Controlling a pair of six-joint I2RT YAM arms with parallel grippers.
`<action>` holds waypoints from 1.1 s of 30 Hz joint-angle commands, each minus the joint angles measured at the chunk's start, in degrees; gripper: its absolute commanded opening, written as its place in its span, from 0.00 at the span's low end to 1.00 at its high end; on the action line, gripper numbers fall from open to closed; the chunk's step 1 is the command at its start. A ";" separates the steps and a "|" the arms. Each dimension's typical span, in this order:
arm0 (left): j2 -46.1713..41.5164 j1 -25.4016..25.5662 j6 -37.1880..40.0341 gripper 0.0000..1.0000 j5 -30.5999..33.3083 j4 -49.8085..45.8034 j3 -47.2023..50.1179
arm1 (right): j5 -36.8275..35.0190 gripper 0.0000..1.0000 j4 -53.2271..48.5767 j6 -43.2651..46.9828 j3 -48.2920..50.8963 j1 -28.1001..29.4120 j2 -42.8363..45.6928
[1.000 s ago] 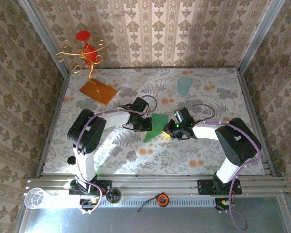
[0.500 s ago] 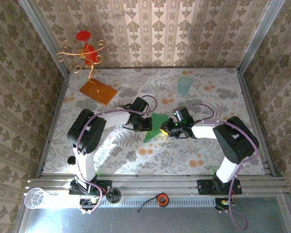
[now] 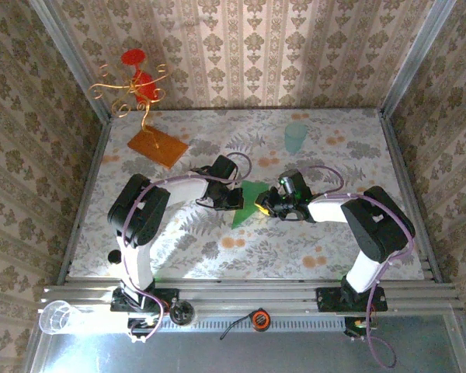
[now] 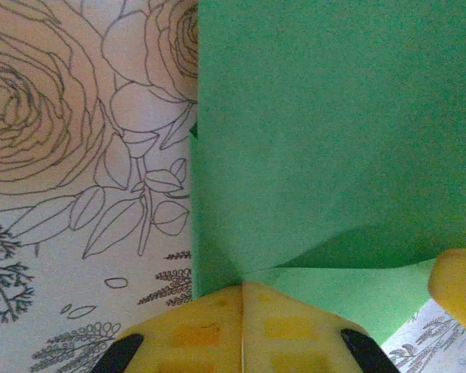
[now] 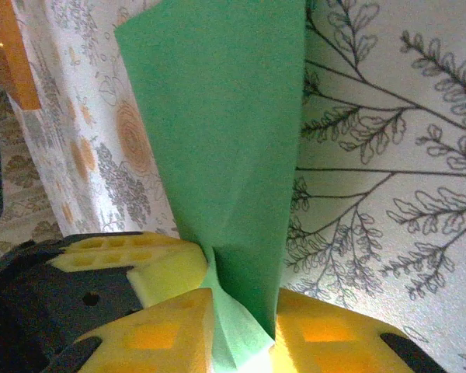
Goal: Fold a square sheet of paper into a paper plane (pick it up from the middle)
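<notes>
Pinched the green paper plane (image 3: 247,203) with the left gripper at mid-table.
Pressed the left gripper's (image 4: 242,294) pads seam to seam on a creased edge; kept a raised fold loose between the right gripper's (image 5: 245,311) waffle-pitted yellow pads. Showed smooth matte paper at the wrists; showed from above one pointed wedge, two arms, one orange-brown board (image 3: 157,145), one pale cup (image 3: 295,137) on the floral table (image 3: 334,241).

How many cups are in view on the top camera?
2: a teal cup on the table, far side right of centre; a clear cup on the metal frame, near-left corner.
</notes>
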State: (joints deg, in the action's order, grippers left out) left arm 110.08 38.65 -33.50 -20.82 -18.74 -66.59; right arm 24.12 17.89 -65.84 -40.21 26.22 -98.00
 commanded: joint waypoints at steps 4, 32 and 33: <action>1.58 -0.69 -0.10 0.10 2.92 -4.72 1.17 | 1.41 0.25 4.25 0.21 1.81 -1.26 0.20; -2.63 -0.36 0.95 0.12 2.14 -1.85 0.53 | 4.19 0.12 9.71 -0.56 2.23 -1.17 -3.67; -4.11 -0.13 0.98 0.14 2.12 -0.38 1.20 | 4.10 0.10 9.83 -0.47 2.32 -1.16 -3.35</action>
State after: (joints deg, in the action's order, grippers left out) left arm 109.49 38.54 -33.41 -20.43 -19.16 -66.67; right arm 27.51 27.22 -67.33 -37.76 25.10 -101.75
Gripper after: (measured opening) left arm 0.134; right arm 0.113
